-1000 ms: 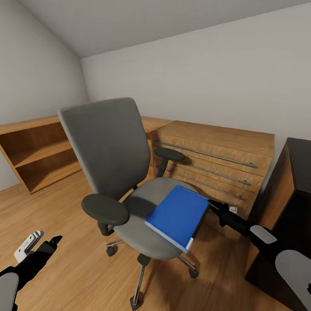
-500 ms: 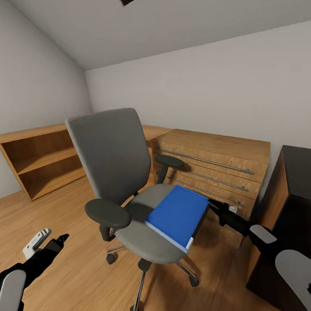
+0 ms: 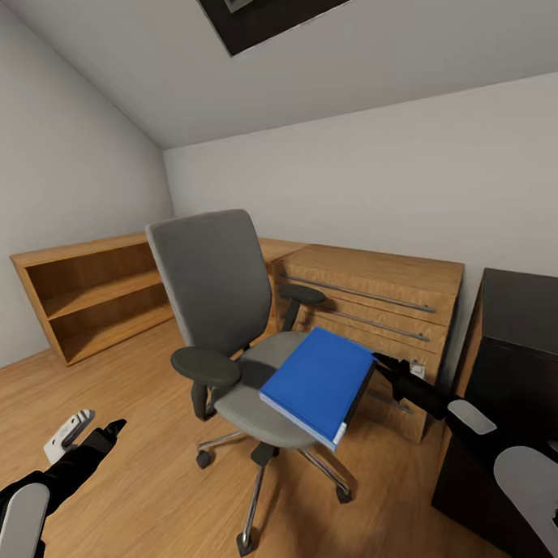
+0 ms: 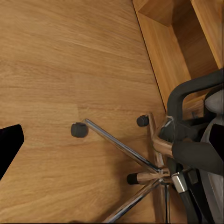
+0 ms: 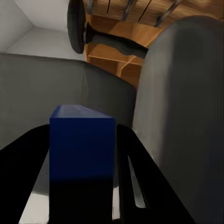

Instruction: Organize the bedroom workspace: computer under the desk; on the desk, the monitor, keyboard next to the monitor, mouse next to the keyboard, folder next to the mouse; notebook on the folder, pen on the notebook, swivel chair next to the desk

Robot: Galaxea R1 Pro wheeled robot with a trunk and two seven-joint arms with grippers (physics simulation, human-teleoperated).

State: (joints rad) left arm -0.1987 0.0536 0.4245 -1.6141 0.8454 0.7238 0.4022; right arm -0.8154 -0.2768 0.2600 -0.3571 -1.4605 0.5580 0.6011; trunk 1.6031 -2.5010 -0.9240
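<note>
The grey swivel chair (image 3: 210,282) stands on the wood floor in the middle of the head view, its back toward the far left. The blue folder (image 3: 316,383) is tilted and overhangs the seat's right front edge. My right gripper (image 3: 372,371) is shut on its black-spine side. In the right wrist view the folder (image 5: 81,140) sits between the two black fingers (image 5: 135,158), with the chair's grey upholstery (image 5: 186,93) behind. My left gripper (image 3: 91,429) hangs low over the floor, open and empty. The left wrist view looks down on the chair's chrome base (image 4: 149,168).
A wooden drawer chest (image 3: 369,299) stands against the wall behind the chair. A low open wooden shelf (image 3: 93,295) runs along the left wall. A dark cabinet (image 3: 526,357) is close at my right. Bare wood floor (image 3: 142,496) spreads at the left and front.
The whole view has shifted as the camera pulled back and tilted up. The folder stays in my right gripper and still sticks out past the seat's front edge.
</note>
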